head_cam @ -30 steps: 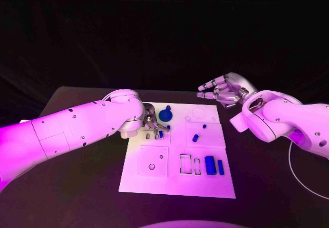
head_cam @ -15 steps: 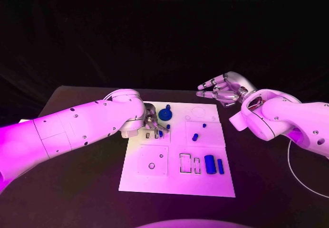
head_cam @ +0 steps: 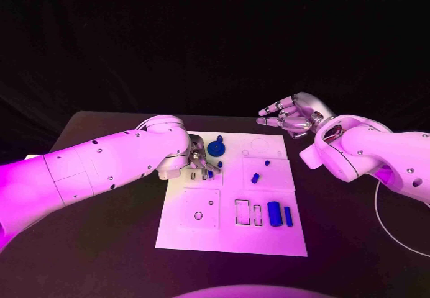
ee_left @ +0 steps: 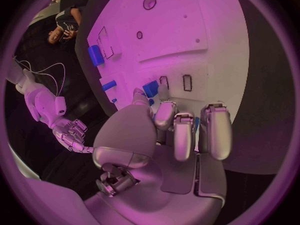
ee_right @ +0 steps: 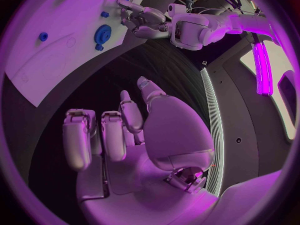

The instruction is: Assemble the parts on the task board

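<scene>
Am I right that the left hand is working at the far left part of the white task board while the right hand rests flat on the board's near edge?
Not quite: the head view shows the right hand raised beyond the task board's far right corner, holding nothing. The left hand is indeed at the far left part.

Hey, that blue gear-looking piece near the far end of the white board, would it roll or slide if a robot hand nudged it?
The blue gear seems to lie flat on the task board, so it would probably slide, not roll. It looks small and rigid, likely light. Its toothed rim should give fingers some purchase.
</scene>
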